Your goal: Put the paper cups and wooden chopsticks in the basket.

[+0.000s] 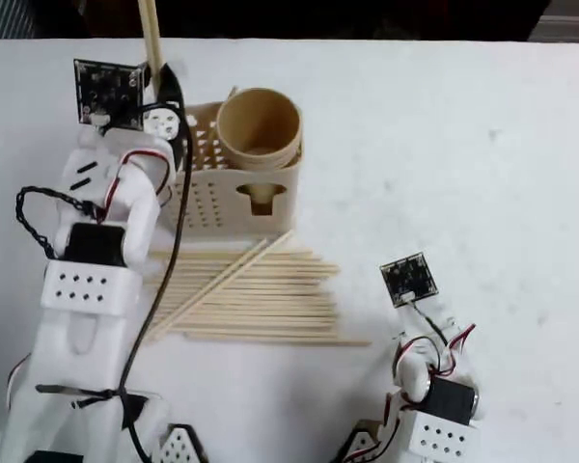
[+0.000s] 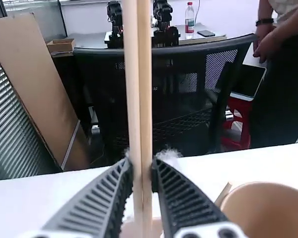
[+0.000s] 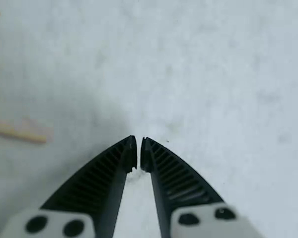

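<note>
Chopsticks [image 1: 261, 299] are piled before the basket [image 1: 207, 198] while two chopsticks are pinched upright at its edge by the left gripper [image 2: 141, 166], the right gripper [image 3: 138, 141] being nearly closed, empty; released tilted, they could be tipped outside.

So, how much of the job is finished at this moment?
Done: the paper cups sit nested in the basket. In hand: the left gripper clamps two chopsticks upright by the basket. Left: the chopstick pile lies on the table; the right gripper is shut and empty.
</note>
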`<state>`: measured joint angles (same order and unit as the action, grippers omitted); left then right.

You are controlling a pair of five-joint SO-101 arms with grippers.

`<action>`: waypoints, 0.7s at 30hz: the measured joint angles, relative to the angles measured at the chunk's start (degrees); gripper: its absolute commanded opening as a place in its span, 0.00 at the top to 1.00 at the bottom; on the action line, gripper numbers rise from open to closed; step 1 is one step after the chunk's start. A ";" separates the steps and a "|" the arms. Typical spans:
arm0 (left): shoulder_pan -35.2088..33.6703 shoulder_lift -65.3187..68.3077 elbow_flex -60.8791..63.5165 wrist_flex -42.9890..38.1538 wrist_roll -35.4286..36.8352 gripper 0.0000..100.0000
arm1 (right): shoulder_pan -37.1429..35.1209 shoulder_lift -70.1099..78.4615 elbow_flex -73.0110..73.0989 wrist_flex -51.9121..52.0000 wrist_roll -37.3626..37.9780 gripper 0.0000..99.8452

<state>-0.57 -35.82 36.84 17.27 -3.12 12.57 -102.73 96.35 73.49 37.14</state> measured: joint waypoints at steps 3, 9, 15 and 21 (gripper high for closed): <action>0.00 0.00 -0.88 2.37 0.00 0.89 | 0.00 0.00 0.00 0.00 0.00 0.97; -0.18 0.00 -2.90 6.68 0.00 0.90 | 0.00 0.00 0.00 0.00 0.00 0.97; -0.18 0.00 -6.86 12.66 0.00 0.90 | 0.00 0.00 0.00 0.00 0.00 0.97; -0.18 0.00 -13.10 26.55 0.00 0.90 | 0.00 0.00 0.00 0.00 0.00 0.97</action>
<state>-0.75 -35.82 23.74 43.82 -3.12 12.57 -102.73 96.35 73.49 37.14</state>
